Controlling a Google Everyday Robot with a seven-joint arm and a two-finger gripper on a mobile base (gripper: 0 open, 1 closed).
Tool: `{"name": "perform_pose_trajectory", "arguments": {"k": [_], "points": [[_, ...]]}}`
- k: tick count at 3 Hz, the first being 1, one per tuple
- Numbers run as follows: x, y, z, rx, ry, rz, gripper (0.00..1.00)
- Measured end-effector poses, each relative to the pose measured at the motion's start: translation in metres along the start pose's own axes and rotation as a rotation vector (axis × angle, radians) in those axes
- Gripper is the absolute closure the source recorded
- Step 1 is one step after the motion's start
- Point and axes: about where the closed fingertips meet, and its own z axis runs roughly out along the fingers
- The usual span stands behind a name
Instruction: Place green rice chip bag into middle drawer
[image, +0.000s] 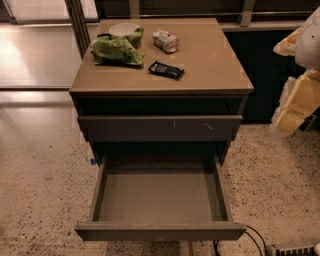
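Four things lay on the bench (210, 65): the green rice chip bag (116, 50) at the back left, touching a white bowl (122, 29) behind it, a crumpled can (165, 40) and a small black bar (166, 70). Below, the middle drawer (160, 231) stood pulled out. The end effector (297, 100) hung at the right edge, well apart from the bag; it was fully open.

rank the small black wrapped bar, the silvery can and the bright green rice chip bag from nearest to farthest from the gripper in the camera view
The gripper is at the right edge, beside the cabinet.
1. black wrapped bar, middle of the top, towards the front.
2. silvery can, behind the bar.
3. green rice chip bag, far left of the top.
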Motion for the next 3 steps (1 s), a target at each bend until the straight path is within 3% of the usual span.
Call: {"name": "perform_pose_trajectory", "arguments": {"k": [1, 2, 3], "points": [[-0.033, -0.029, 0.005, -0.005, -0.169, 0.124, 0.0], [-0.086, -0.057, 0.011, -0.035, -0.351, 0.283, 0.0], [-0.086, -0.057, 0.011, -0.035, -0.351, 0.284, 0.0]]}}
